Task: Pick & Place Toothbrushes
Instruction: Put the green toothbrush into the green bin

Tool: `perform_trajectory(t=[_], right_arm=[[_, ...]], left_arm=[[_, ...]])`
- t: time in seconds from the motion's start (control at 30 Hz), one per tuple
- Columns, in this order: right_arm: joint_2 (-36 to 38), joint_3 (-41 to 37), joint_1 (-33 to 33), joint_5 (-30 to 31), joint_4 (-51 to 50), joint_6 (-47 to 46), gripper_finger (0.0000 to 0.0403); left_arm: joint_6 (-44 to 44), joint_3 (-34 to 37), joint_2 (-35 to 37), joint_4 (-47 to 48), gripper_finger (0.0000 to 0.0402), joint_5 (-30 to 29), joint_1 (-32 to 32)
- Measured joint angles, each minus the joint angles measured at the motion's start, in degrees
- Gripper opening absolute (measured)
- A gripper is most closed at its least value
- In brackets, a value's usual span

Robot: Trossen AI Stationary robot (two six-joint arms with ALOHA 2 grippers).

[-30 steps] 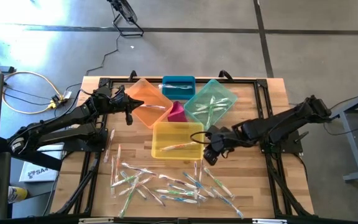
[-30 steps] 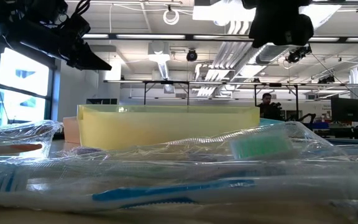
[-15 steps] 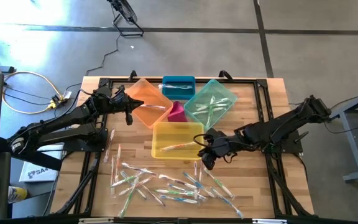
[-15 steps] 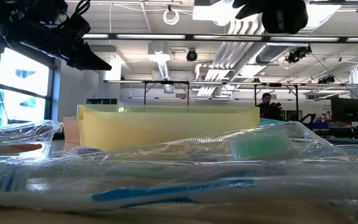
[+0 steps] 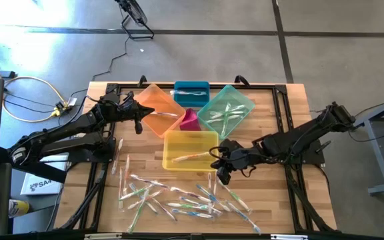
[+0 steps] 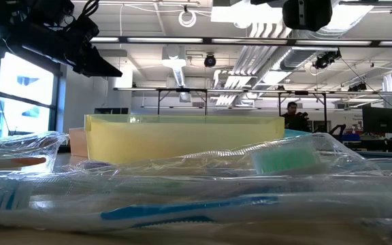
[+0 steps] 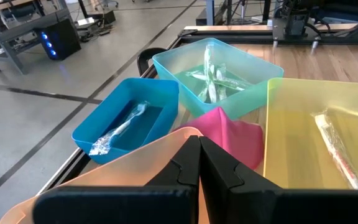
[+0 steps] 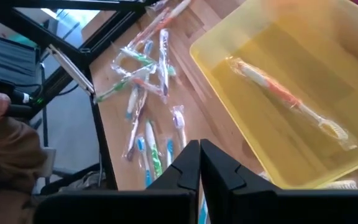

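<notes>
Because the bins sit clustered at the middle of the table [image 5: 279,107] and the loose toothbrushes [image 5: 179,197] lie scattered along its near edge, each arm has only a short reach between pile and container. Sorting seems to go by colour: the yellow bin [image 5: 189,149] holds one wrapped brush with an orange accent [image 8: 291,99], the green bin [image 5: 227,111] holds several brushes [image 7: 213,81], and the blue bin [image 5: 192,93] holds one [image 7: 120,129]. A small pink bin [image 5: 190,120] sits between them, and an orange bin at the left end.

The right gripper [image 5: 222,172] hangs just beside the yellow bin's near corner, between that bin and the pile, with its fingers [image 8: 188,168] pressed together and nothing between them. With no brush pinched, it looks placed there to head for the pile next, and it would have to spread its fingers before reaching down.

The left gripper [image 5: 137,123] waits over the orange bin's edge, fingers [image 7: 188,165] likewise pressed together and empty, well clear of the right arm's path.

Most brushes remain on the table, so much of the task is left.
</notes>
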State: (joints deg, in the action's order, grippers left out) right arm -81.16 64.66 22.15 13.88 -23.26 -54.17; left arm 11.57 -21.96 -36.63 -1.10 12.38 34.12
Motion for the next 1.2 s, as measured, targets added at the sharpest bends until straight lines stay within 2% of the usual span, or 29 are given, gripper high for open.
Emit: perform_trajectory(t=[0.2, 0.5, 0.87, 1.0, 1.2], right_arm=[[-2.0, 0.2, 0.0, -0.8, -0.6, -1.1, 0.0003], [-10.2, 10.0, 0.4, -5.7, -18.5, -6.0, 0.0003], [-15.6, 10.1, 0.4, -13.6, -20.4, -8.9, 0.0003], [-18.1, 10.1, 0.4, -14.4, -20.8, -11.5, 0.0003], [-20.8, 10.1, 0.3, -18.2, -27.7, -13.1, 0.0018]], left_arm=[[0.0, 0.0, 0.0, 0.0, 0.0000, 0.0, 0.0], [0.0, 0.0, 0.0, 0.0, 0.0000, 0.0, 0.0], [0.0, 0.0, 0.0, 0.0, 0.0000, 0.0, 0.0], [0.0, 0.0, 0.0, 0.0, 0.0000, 0.0, 0.0], [0.2, 0.0, 0.0, 0.0, 0.0000, 0.0, 0.0]])
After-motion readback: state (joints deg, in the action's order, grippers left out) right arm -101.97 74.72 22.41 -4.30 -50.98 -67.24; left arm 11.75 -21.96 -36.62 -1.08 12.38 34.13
